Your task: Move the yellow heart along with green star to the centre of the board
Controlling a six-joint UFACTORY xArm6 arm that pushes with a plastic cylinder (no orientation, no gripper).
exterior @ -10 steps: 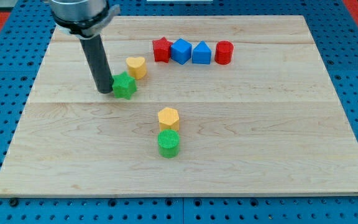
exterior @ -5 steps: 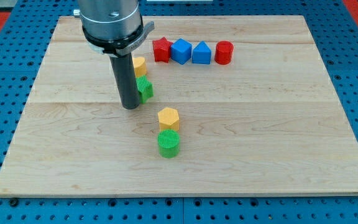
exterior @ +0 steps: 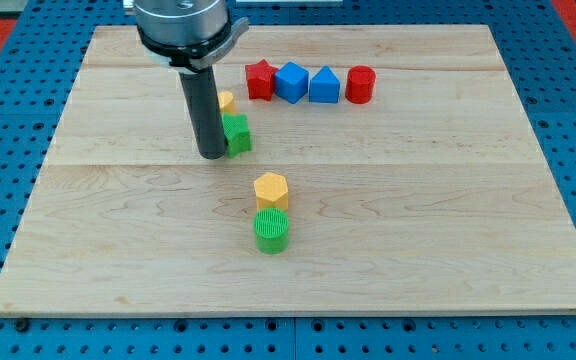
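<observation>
On the wooden board (exterior: 448, 230) you had eight blocks: four in a row at the view's top, red star (exterior: 259, 79), blue cube (exterior: 290, 82), blue block (exterior: 324, 85), red cylinder (exterior: 361, 84); yellow hexagon (exterior: 270, 189) touching green cylinder (exterior: 271, 230) below it. Your rod stood upright, gripperless, holding nothing, my tip (exterior: 211, 155) pressed against the green star (exterior: 236, 133), just left of it, yellow heart (exterior: 226, 102) half hidden behind.

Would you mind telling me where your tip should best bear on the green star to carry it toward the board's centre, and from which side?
No gripping here, only pushing. My tip sits against the green star on its left face, which suits a rightward push. Centre lies right and slightly down, so I would likely bear on its upper-left side. The yellow heart sits just above it, partly hidden by the rod.
</observation>
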